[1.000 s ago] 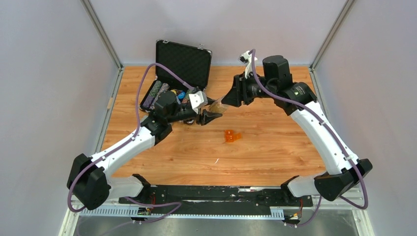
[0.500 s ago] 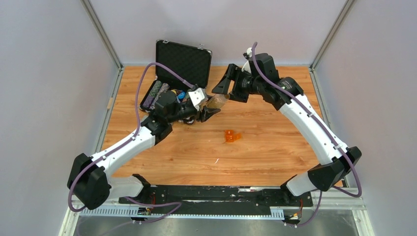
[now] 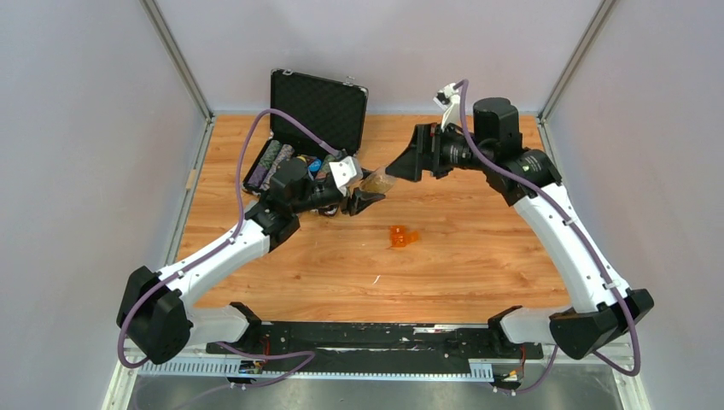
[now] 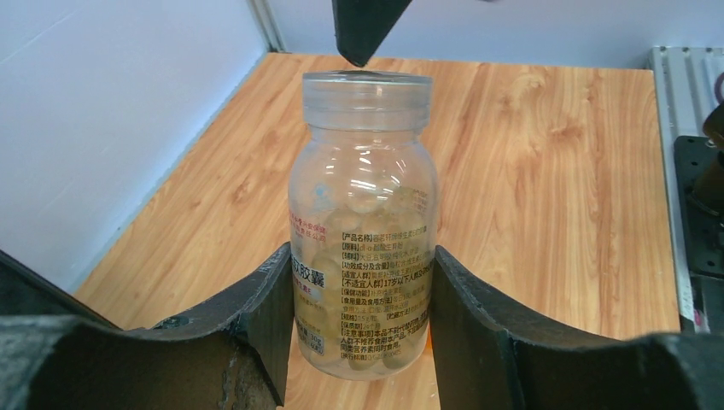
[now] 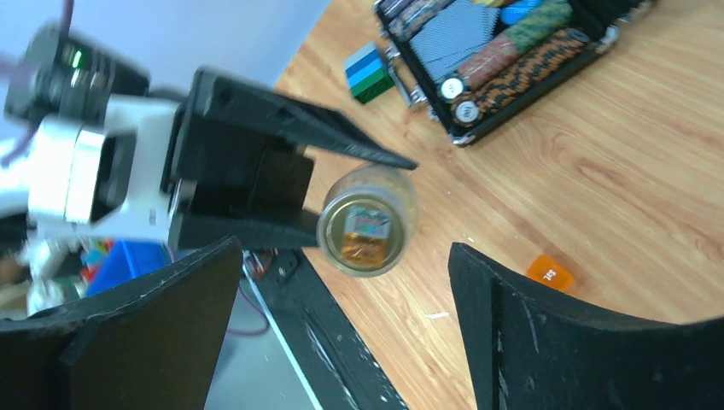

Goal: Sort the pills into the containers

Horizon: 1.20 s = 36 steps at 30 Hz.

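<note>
Grips a clear bottle point(image 4: 363, 226) in the left gripper point(image 4: 363, 282), one finger pressed against each side of the body, low down by the label. Holds it off the table point(image 3: 478, 256), with the lid point(image 4: 367, 85) on and pointed toward the right arm. Shows pale pills point(image 4: 359, 201) heaped inside, filling roughly the lower two thirds.

Spreads the right gripper point(image 5: 341, 256) wide, fingers well apart on either side of the lid end and closed on nothing. Places one right fingertip point(image 4: 363, 34) just above the lid's rim in the left wrist view; cannot tell whether touching.

Finds the containers point(image 3: 401, 237), a small orange box, lying on bare wood near the table's middle, apart from both grippers and nearer the arm bases than the bottle. Catches only an orange corner of it at the edge of the right finger in the right wrist view.

Has the black case point(image 3: 318, 107) open at the far left of the table, lid raised, with rows of striped chips point(image 5: 512, 64) in its tray and a blue-and-green block point(image 5: 369, 73) just beside it.
</note>
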Each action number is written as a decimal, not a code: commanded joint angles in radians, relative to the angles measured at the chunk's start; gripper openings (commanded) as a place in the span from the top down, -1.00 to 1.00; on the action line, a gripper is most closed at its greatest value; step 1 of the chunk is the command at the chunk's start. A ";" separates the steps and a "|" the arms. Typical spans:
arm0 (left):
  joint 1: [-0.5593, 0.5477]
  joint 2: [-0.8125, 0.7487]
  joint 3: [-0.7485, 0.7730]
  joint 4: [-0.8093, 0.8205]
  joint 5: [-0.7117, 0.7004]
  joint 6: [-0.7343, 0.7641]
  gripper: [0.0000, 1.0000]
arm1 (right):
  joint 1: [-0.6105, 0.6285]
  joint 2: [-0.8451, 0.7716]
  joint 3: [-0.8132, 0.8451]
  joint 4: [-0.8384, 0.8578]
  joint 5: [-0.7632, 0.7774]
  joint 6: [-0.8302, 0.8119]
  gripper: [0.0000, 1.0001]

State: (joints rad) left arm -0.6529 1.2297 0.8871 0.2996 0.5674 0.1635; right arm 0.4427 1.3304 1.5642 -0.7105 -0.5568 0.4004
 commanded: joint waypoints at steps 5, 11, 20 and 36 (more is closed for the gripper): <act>-0.002 -0.021 0.054 0.009 0.155 -0.001 1.00 | 0.008 -0.081 -0.053 -0.030 -0.226 -0.456 -0.82; -0.002 -0.018 0.062 0.007 0.216 -0.002 1.00 | 0.008 -0.070 -0.047 -0.075 -0.241 -0.510 -0.53; -0.002 -0.012 0.073 0.004 0.229 0.009 1.00 | 0.008 -0.034 -0.025 -0.082 -0.230 -0.489 -0.06; -0.003 0.022 0.060 0.081 0.086 0.005 1.00 | 0.159 0.046 -0.055 0.121 0.270 0.370 1.00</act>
State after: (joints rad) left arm -0.6292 1.2495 0.9127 0.2592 0.6628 0.1589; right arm 0.5457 1.3289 1.4929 -0.6750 -0.4801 0.3637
